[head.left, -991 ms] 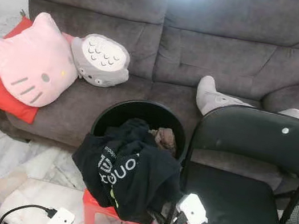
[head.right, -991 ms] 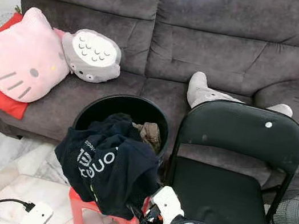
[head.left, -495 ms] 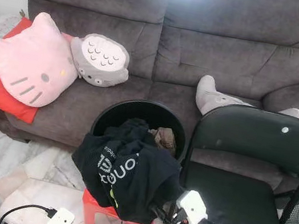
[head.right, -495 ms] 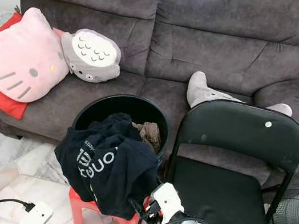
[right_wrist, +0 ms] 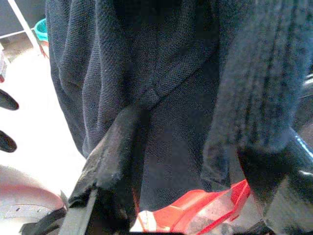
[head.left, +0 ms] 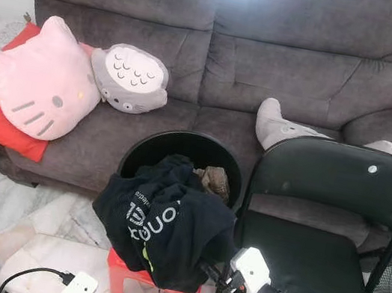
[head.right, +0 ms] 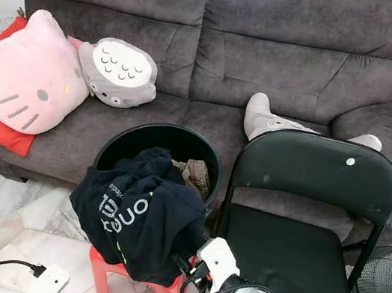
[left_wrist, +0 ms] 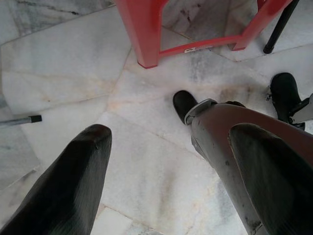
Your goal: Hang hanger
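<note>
While my right end effector [head.right: 189, 270] sits at the hem of the black shirt [head.left: 164, 220] draped over the basket [head.left: 141, 156] on the red stool [left_wrist: 156, 29], I can't tell if it grips cloth — no hanger visible. My left end effector [left_wrist: 168, 169] hangs spread, farther off.

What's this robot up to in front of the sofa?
The robot's right gripper is at the black garment with white lettering that spills from a round black laundry basket on a red plastic stool. One finger presses the cloth. The left gripper hangs open above the marble floor.
</note>
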Tool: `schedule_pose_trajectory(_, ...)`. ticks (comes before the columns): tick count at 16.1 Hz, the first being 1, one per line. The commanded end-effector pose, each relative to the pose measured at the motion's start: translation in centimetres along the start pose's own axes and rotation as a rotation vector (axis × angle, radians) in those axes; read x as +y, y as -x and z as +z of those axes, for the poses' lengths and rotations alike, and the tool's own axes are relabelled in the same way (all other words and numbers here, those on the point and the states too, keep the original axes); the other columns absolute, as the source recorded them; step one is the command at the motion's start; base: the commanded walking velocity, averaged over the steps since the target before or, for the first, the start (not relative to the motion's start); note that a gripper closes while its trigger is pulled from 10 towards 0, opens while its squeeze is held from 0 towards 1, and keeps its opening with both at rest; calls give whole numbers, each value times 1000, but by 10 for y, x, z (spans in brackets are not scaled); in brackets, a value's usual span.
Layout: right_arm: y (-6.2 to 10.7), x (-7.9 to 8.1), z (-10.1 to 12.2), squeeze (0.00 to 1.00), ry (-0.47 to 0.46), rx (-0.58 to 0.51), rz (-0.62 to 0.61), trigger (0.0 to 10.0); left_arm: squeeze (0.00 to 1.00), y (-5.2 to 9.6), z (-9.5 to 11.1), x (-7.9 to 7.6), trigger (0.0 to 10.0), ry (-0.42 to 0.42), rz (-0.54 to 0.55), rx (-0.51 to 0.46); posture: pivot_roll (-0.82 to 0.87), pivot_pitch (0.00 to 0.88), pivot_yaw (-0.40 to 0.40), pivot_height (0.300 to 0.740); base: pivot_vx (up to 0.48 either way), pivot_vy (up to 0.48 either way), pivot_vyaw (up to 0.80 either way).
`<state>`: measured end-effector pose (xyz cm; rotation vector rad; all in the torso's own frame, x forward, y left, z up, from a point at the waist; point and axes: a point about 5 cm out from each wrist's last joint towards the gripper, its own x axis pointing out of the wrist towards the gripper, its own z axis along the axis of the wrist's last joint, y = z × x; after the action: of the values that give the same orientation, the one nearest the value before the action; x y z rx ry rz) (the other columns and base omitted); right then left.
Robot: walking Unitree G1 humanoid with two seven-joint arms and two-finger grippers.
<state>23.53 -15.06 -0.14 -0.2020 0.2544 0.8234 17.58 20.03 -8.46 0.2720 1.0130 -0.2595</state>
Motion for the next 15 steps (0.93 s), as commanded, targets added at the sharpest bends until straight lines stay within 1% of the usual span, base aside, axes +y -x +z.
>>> schedule_pose_trajectory(1,-3,2,6,0,9,-29,16,0,0,1,-2,3,10000,-5,7,6,-46,0,71,740,0,0,0)
schedule_pose_trajectory(12,-3,4,6,0,0,-30,33,0,0,1,-2,2,10000,-8,-2,6,-50,0,70,740,0,0,0)
schedule_pose_trajectory(14,-1,3,5,0,-4,-31,5,0,0,1,-3,2,10000,-9,-1,7,-49,0,70,740,0,0,0)
schedule_pose_trajectory(15,1,-2,6,0,-27,-50,-46,0,0,1,-3,3,10000,-9,0,7,-49,0,70,740,0,0,0)
